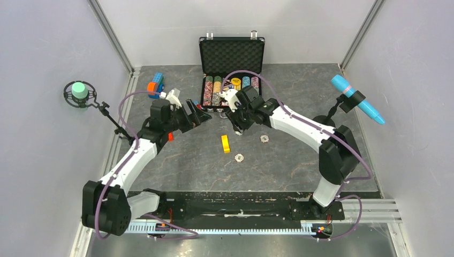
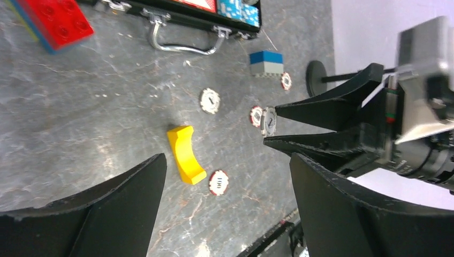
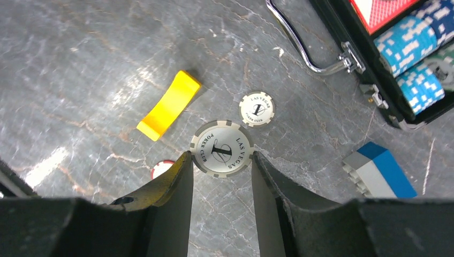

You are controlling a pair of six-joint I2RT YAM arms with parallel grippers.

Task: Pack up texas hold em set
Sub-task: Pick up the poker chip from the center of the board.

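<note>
The black briefcase [image 1: 232, 53] stands open at the back, with rows of coloured chips [image 1: 230, 88] in its base. My right gripper [image 3: 220, 156] is shut on a grey-edged white poker chip [image 3: 221, 144] and holds it on edge well above the table, in front of the case. In the top view it [image 1: 239, 130] hangs near the case handle. My left gripper [image 2: 227, 160] is open and empty high above the table. Other loose chips lie on the table [image 3: 257, 108] [image 1: 264, 138] [image 1: 239, 158].
A yellow block [image 1: 225, 143] lies between the arms. A blue and grey brick [image 3: 379, 171] sits near the case corner, and a red brick [image 2: 56, 21] sits left of the case handle [image 2: 182, 48]. Stands with a green object [image 1: 79, 91] and a blue one [image 1: 356, 99] flank the table.
</note>
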